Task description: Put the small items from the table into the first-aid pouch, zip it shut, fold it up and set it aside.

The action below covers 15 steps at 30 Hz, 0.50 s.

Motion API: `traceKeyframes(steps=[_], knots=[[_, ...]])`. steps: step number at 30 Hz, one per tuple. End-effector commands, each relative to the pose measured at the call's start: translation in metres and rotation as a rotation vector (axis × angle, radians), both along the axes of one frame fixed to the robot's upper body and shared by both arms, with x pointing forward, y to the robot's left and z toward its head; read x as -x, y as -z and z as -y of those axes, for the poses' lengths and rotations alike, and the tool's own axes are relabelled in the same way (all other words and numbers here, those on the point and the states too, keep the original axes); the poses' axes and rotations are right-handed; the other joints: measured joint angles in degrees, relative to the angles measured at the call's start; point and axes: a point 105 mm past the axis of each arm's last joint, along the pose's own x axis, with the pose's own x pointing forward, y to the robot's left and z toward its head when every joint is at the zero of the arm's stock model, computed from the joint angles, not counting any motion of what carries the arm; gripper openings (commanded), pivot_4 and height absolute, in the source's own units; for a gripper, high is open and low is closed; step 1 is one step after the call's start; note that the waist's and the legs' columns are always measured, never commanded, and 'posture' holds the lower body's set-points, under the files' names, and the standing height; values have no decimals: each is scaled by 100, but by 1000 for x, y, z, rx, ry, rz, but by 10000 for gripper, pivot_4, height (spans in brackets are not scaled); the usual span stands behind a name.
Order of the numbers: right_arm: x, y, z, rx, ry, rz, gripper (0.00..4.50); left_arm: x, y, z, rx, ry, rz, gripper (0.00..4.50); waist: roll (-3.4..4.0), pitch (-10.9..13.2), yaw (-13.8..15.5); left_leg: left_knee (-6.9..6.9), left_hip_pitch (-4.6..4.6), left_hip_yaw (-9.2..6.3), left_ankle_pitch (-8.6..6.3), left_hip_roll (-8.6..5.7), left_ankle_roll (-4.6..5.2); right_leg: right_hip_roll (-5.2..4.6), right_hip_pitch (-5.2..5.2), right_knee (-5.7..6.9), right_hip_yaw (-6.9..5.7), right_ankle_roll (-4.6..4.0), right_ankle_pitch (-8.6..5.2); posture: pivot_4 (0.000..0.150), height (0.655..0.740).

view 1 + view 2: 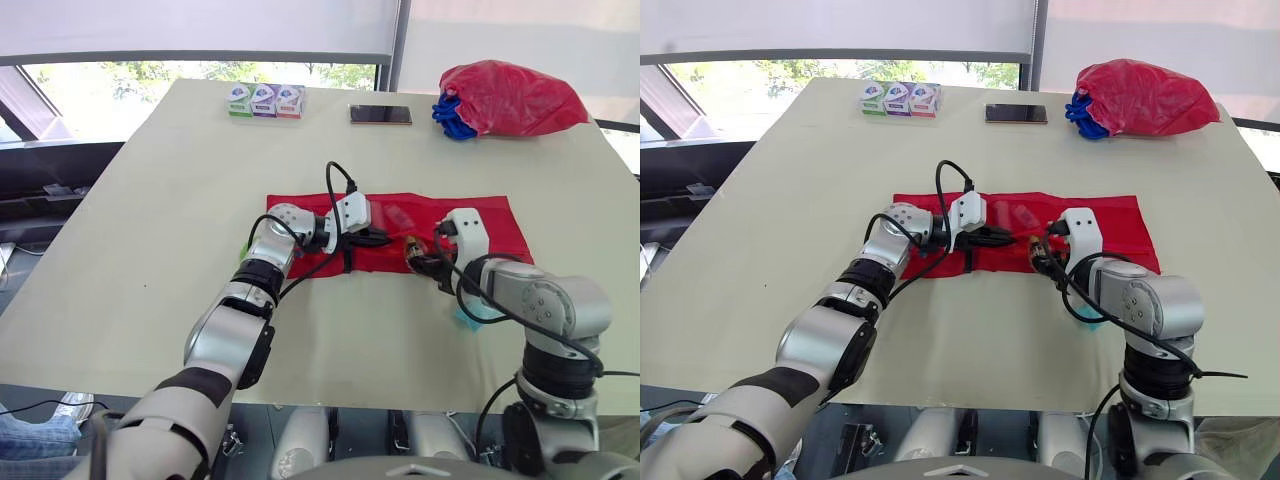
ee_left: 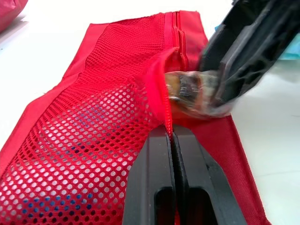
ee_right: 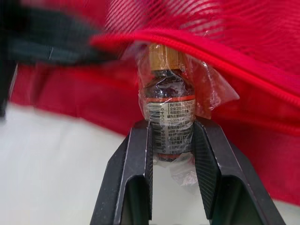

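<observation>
The red first-aid pouch (image 1: 480,225) lies flat in the middle of the table, mesh side up. My left gripper (image 2: 171,133) is shut on the edge of the pouch's mesh opening (image 2: 157,89) and holds it raised a little. My right gripper (image 3: 171,125) is shut on a small brown bottle (image 3: 169,108) wrapped in clear plastic. The bottle's cap end sits at the lip of the opening, just under the red zip edge (image 3: 243,61). In the head views the two grippers face each other over the pouch, a little apart. A small teal item (image 1: 1085,318) lies by my right forearm.
Three small boxes (image 1: 265,101) stand in a row at the table's far edge, with a phone (image 1: 380,115) beside them. A red plastic bag (image 1: 510,98) with something blue sits at the far right. The table (image 1: 150,250) is beige.
</observation>
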Motion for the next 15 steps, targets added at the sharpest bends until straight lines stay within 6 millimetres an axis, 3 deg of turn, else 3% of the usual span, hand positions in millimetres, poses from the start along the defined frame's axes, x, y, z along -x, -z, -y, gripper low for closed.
traceKeyframes(steps=[1, 9, 15], knots=[[-5, -13, 4, -41, 53, 36, 7133, 2, -9, 5, 26, 24, 28, 0, 1, 0, 2, 0, 0, 0, 0, 0, 0, 0, 0, 0, 0, 0, 0, 1500, 7400], [-9, -14, -7, -142, 79, 5, 7133, 5, -8, 7, 25, 45, 25, 0, 5, 0, -10, -2, 0, -1, 0, -1, 0, 0, -1, 1, 0, 0, 0, 1500, 7400], [-5, 3, -13, -132, 52, -64, 7133, 4, -14, 9, 60, 40, 27, 0, 8, -1, -12, -3, 1, -1, 0, -2, 0, 0, -2, 1, 0, 0, 0, 1500, 7400]])
